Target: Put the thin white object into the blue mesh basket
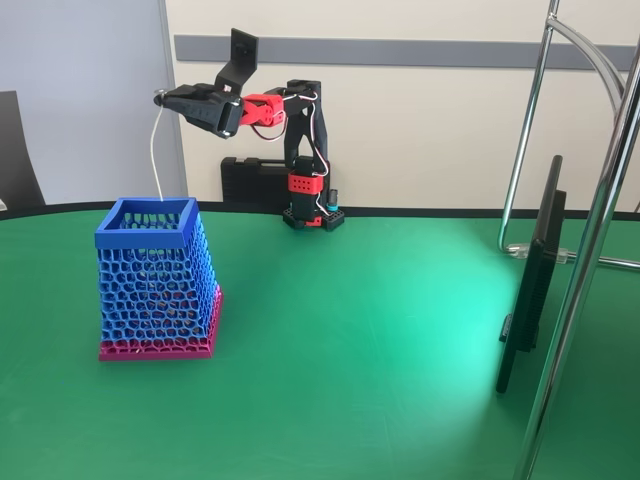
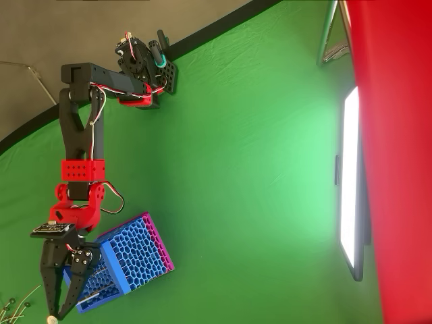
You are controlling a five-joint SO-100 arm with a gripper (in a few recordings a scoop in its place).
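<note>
Clearly the gripper (image 1: 166,98) is pinched on the top of the thin white stick (image 1: 153,150), which dangles over the blue basket (image 1: 146,238); I judge it light, bendy, best held high.

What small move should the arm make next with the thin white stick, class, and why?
Probably lower it straight down. In the fixed view the gripper is shut on the thin white stick, which hangs with its lower end at the blue mesh basket's rim; releasing deeper inside seems safer.
</note>
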